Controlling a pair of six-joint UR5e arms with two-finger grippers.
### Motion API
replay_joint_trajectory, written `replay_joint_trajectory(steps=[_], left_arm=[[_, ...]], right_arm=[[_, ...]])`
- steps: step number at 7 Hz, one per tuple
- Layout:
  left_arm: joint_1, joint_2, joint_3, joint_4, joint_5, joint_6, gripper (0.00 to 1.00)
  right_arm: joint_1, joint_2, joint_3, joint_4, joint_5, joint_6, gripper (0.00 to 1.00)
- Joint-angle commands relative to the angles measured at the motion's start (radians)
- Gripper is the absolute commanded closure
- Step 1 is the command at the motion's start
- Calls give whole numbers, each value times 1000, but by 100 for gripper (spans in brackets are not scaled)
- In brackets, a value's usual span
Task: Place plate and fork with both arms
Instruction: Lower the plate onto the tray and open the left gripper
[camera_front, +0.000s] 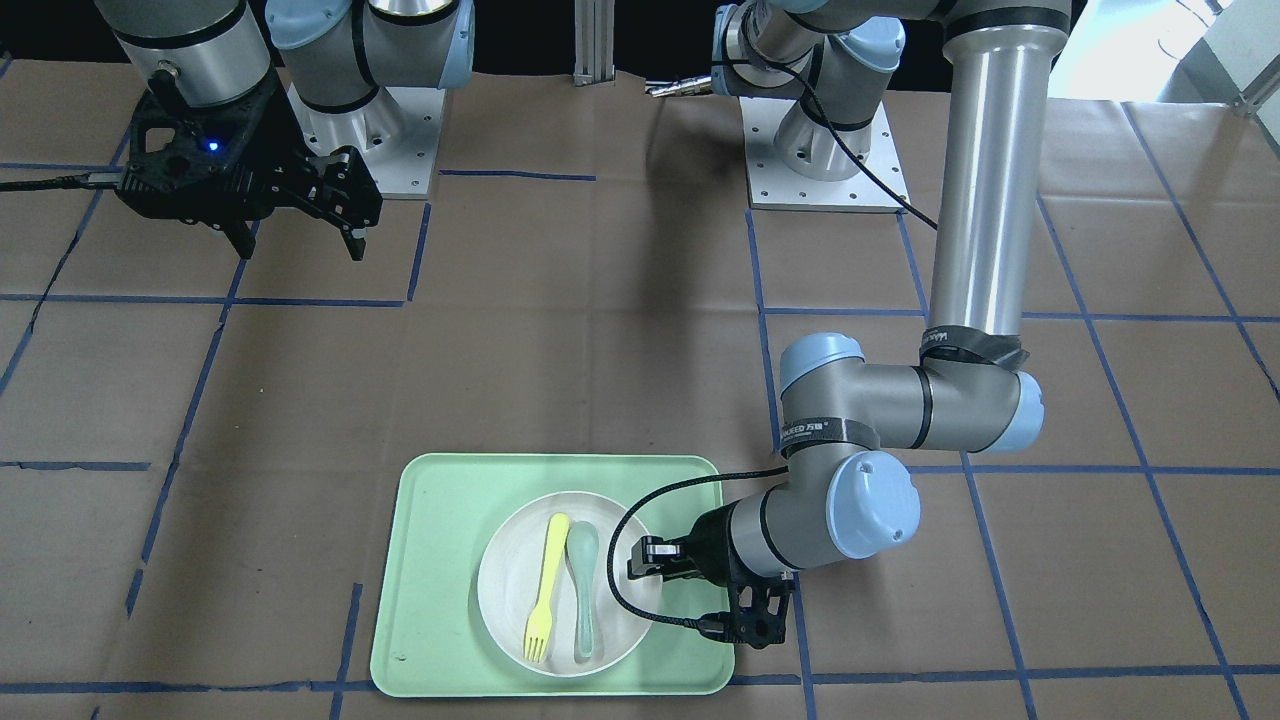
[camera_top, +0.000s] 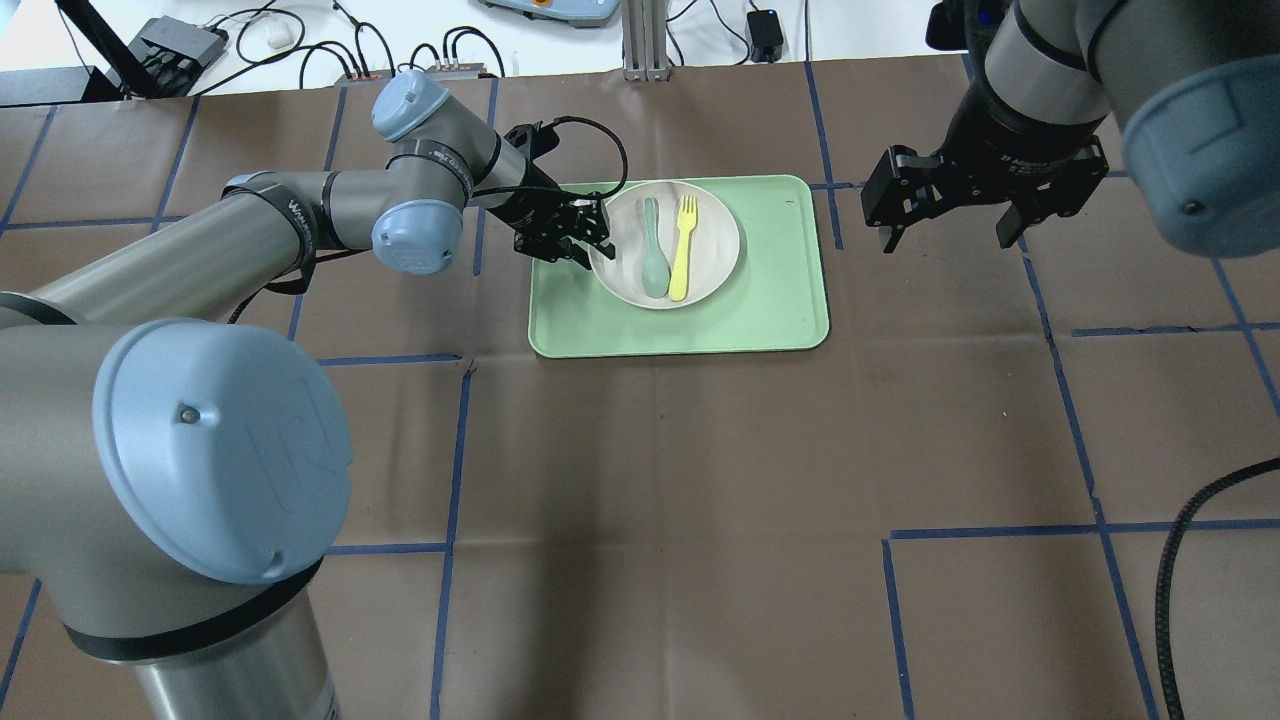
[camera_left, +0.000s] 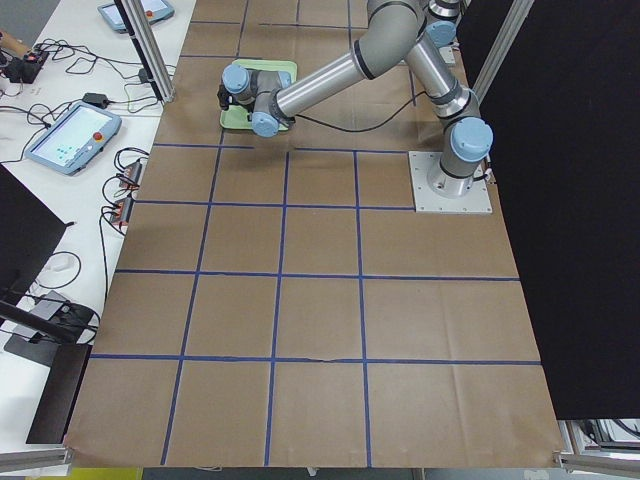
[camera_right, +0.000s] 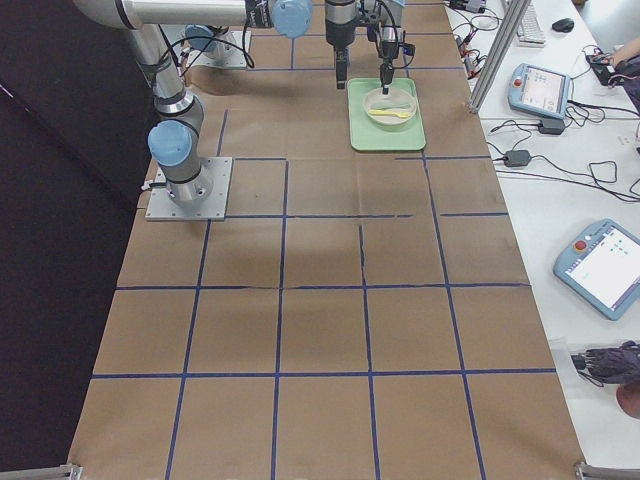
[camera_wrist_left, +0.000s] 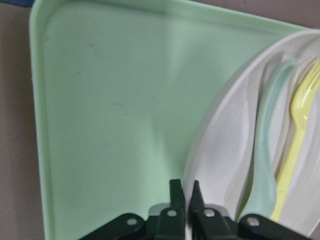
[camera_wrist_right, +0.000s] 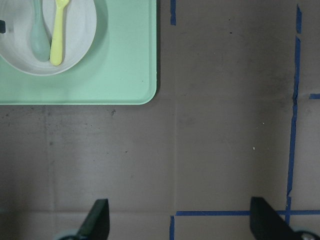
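The mint-green tray (camera_top: 760, 300) lies at the far side of the table and holds the plate (camera_top: 715, 250). The plate is judged placed. The right gripper (camera_top: 945, 238) hangs over bare table well apart from the tray, jaws spread wide and empty. The left gripper (camera_wrist_left: 184, 187) is partly open and opening at the plate's rim, so it is judged to be letting go. The fork (camera_top: 683, 247) lies inside the plate beside a spoon (camera_top: 653, 255), ungrasped.

one plate (camera_front: 508, 592), one fork (camera_front: 547, 585), one spoon (camera_front: 584, 602), one tray (camera_front: 440, 560)
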Motion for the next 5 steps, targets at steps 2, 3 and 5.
replay_joint_trajectory(steps=[2,3,5], left_arm=[[-3,169,-13,-145,26,-6,1],[-3,267,-21,-247,126,17,1],[2,429,-21,-469,276,84,1]], right_arm=[[2,0,0,-1,0,0,0],[2,0,0,-1,0,0,0],[2,5,-6,-5,-11,1,0]])
